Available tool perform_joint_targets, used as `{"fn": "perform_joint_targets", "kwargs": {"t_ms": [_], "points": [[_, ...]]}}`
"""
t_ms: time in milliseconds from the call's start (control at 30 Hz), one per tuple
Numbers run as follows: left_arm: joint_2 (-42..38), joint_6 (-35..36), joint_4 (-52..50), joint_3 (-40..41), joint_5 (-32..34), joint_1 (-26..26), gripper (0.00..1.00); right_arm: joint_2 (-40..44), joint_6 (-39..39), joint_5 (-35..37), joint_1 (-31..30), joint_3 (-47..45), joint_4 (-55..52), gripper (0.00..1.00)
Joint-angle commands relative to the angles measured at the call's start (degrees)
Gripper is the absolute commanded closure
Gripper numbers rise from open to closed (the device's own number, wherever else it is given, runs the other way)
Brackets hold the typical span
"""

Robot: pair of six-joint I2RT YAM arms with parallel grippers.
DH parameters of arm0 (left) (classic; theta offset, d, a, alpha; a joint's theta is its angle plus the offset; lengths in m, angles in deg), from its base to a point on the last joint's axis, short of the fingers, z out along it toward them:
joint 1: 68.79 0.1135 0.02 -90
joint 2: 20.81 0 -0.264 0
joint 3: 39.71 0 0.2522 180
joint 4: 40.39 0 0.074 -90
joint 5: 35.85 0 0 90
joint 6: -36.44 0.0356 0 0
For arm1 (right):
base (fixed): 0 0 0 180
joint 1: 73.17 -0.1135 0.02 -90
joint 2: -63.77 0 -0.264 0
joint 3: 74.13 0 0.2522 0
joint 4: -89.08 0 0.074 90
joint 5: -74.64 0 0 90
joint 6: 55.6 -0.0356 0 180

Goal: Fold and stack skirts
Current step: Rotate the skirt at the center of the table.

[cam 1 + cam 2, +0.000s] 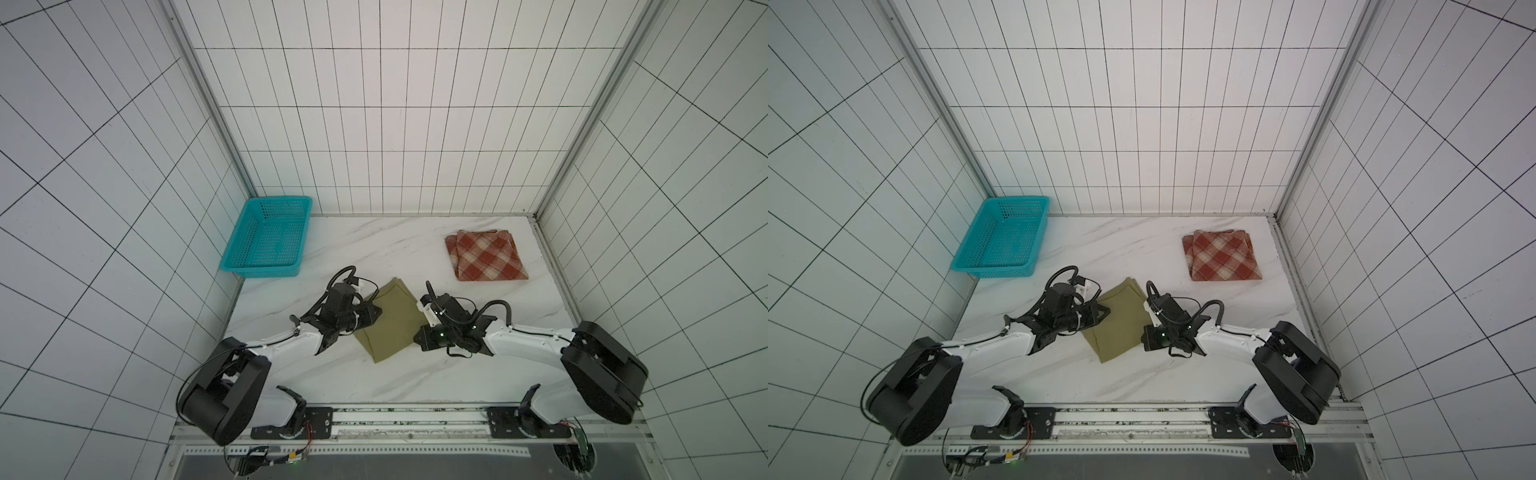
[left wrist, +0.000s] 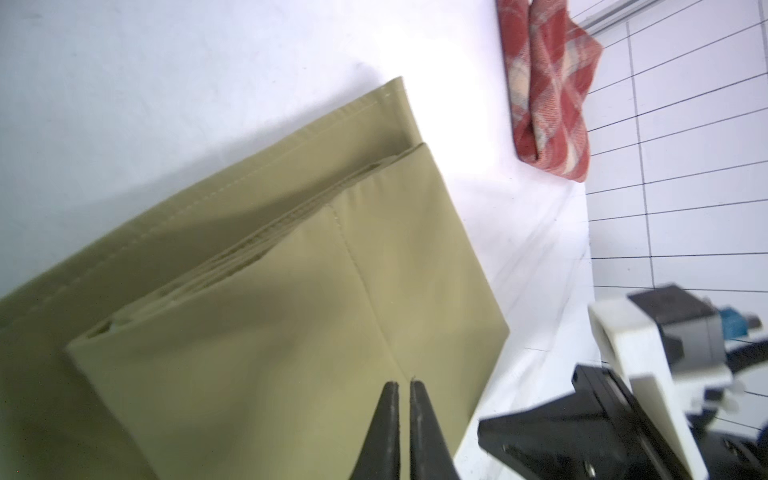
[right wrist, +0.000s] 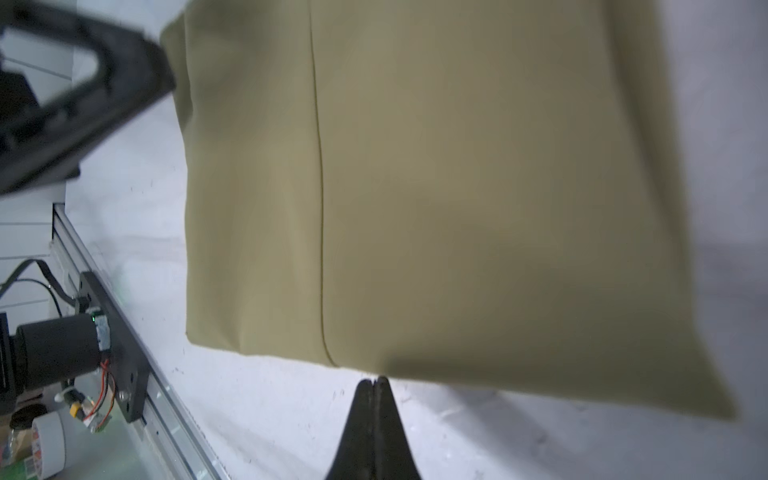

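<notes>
On the white table (image 1: 374, 386), just below the middle of both top views, the plain green-brown skirt (image 1: 390, 322) lay folded into a small flat shape, turned a bit like a diamond. The left wrist view showed its layers lying one on top of another, with the under layer sticking out well past the upper ones.

The left gripper (image 2: 404, 386) was over this skirt, on its left side in the top views. Its two fingers were pressed almost together, with only a thin crack between them. They looked to be at the top of the cloth, but I could not tell if they were pinching any of it. The right gripper (image 3: 375, 380) was at the skirt's right side, right at its edge. Its fingers were pressed tight together, and I could not tell if a bit of cloth was caught between them.

Up and to the right in the top views, near the back wall, the red and cream checked skirt (image 1: 486, 255) lay folded too, well apart from the green-brown one. A blue basket (image 1: 259, 272) sat at the back left with nothing in it that I could see.

So I thought the folding was done, or nearly done. Both skirts were folded, but they lay in two places. The job left was to stack them: one skirt had to be carried over and laid on top of the other.
</notes>
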Motion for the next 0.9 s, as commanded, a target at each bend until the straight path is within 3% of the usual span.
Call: {"fn": "perform_joint_targets", "kwargs": {"t_ms": [0, 200, 433, 733, 867], "points": [[-2.6, -2.5, -1.4, 3.4, 0.8, -0.9, 0.90, -2.6, 4.9, -0.7, 3.3, 6.0, -1.5, 1.00], [-2.6, -3.1, 1.1, 8.1, 1.2, -1.0, 0.90, -9.1, 5.6, -2.5, 6.2, 6.5, 0.6, 1.00], [2.9, -2.1, 1.8, 7.5, 2.1, 0.1, 0.91, -9.2, 1.4, -2.6, 5.9, -0.2, 3.8, 1.00], [5.6, 3.3, -2.0, 3.3, 3.9, 3.1, 0.91, -5.1, -6.9, 0.2, -5.2, -5.8, 5.5, 1.00], [2.0, 4.5, -4.0, 2.1, 4.4, 3.1, 0.91, -0.3, -7.0, 0.0, -6.0, -4.5, 5.0, 1.00]]}}
